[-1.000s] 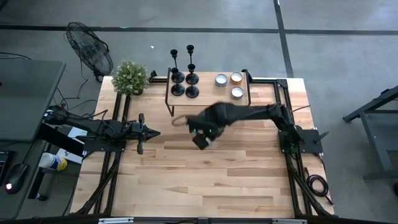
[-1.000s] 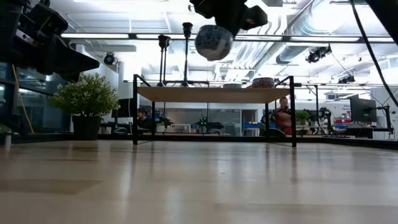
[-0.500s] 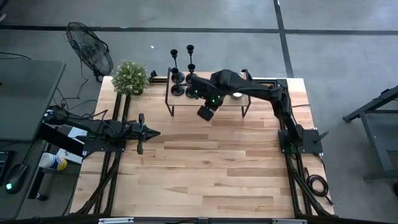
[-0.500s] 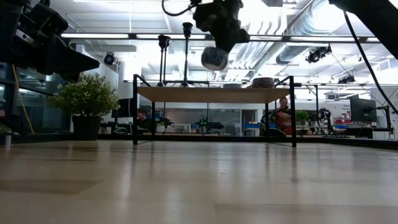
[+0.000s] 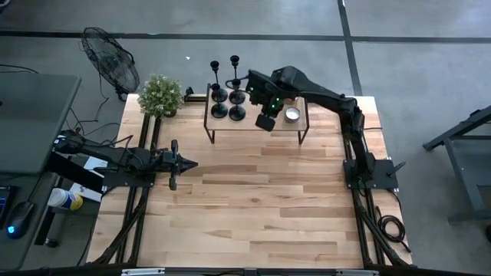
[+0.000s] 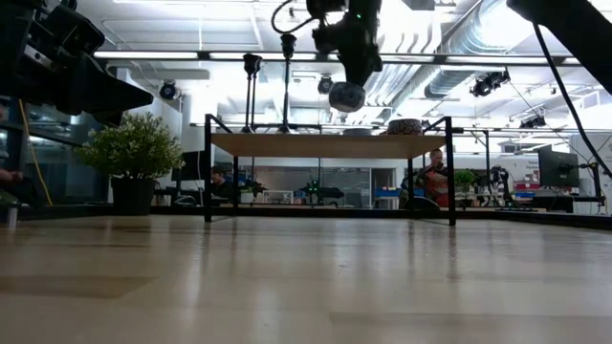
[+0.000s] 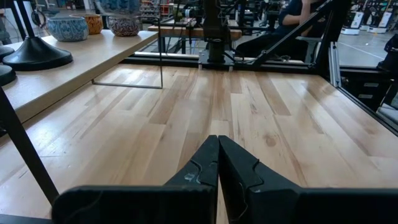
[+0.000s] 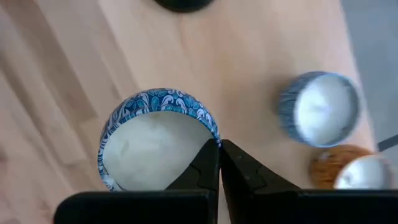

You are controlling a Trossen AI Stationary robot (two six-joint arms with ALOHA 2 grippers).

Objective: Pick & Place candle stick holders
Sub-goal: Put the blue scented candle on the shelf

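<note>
Several slim black candlesticks (image 5: 228, 103) stand on their round bases at the left end of a raised wooden shelf (image 5: 230, 126) at the table's far side; two also show in the low view (image 6: 251, 91). My right gripper (image 5: 265, 115) reaches over the shelf and is shut on a blue patterned candle cup (image 8: 158, 140) with white wax, to the right of the candlesticks. My left gripper (image 7: 218, 146) is shut and empty, low over the table's left side (image 5: 192, 163). My right gripper pinches the cup's rim (image 8: 213, 138) between its two fingers, one on the wax side and one outside the wall. The fingers come from above, pointing down. The cup hangs below the fingers (image 6: 346, 96), lifted clear above the shelf.
On the shelf to the right lie another blue candle cup (image 8: 320, 109) and a copper one (image 8: 345, 168), with one silver cup showing (image 5: 292, 115). A potted plant (image 5: 161, 95) stands at the far left. The shelf rests on thin black legs (image 6: 207, 177).
My right gripper has carried the blue cup from above the table's middle toward the far edge and a little right, and it is now over the shelf beside the candlesticks. It has stayed shut on the cup.
</note>
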